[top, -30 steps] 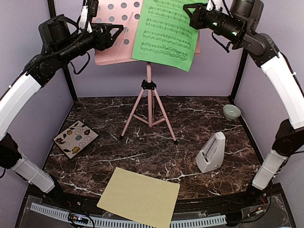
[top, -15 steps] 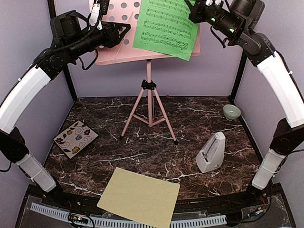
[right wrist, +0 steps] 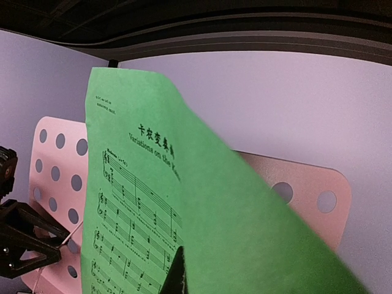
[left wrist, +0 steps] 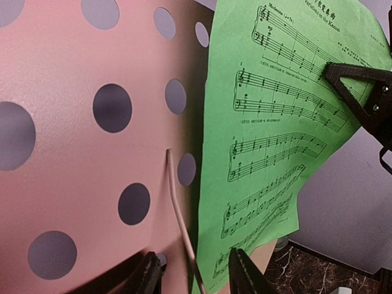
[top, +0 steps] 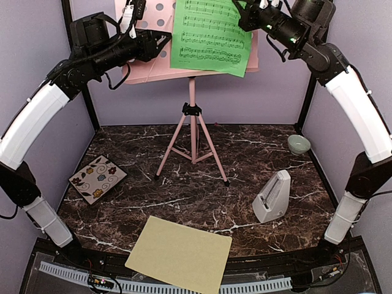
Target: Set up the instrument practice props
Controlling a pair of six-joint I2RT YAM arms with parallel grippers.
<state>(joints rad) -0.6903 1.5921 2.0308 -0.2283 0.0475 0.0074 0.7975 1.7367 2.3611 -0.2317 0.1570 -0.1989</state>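
before the pink stand [top: 192, 101], green music sheet [top: 208, 33] fast in right claw [top: 243, 13] — left claw [left wrist: 195, 275] grip unclear — metronome [top: 272, 197] overhead only

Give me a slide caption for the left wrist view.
Left gripper open before the pink music stand desk, green music sheet overlapping it at right.

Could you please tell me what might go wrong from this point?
The green paper music sheet sits skewed and bowed on the pink perforated music stand, seemingly pinched by the right claw; once released, it may slide off. The pale yellow paper sheet overhangs the marble table's near edge, so a grasp could push it off.
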